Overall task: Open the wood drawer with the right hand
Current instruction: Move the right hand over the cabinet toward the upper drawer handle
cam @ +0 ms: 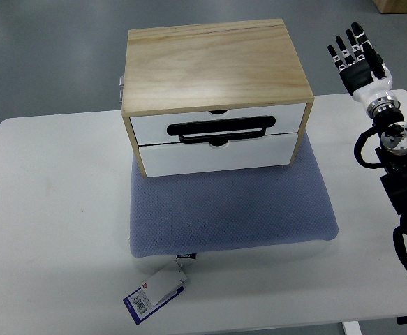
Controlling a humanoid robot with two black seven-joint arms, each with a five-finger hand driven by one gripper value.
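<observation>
One white table point(56, 230) filled most of the top view, its left part bare. Low down, left of the middle, one price tag point(154, 296) with a blue edge and a barcode lay flat on the table, joined at its upper right corner to the front edge of one grey-blue cushion point(231, 209). The cushion lay flat on the table, and one wood drawer box point(213, 66) sat on its far part, the box's pale wooden top turned up toward the camera. At the box's left side a small metal fitting point(121, 87) stuck out. The box had two white drawer fronts, one above the other: the upper drawer point(217, 124) and the lower drawer point(217, 155), both flush with the wooden frame and so closed. Each front had one small dark finger notch at the middle of an edge, two notches in all. One black handle point(218, 130), a long flat loop, ran across the lower part of the upper front; it was fixed to the upper drawer. To the right of the box, well apart from it, one right hand point(357, 57) stood over the table's far right corner, its arm entering from the right edge with black cables looped beside it. Its black fingers point(345, 49) were straight and slightly fanned, pointing away from the camera, and held nothing. It touched neither the box nor the handle.
</observation>
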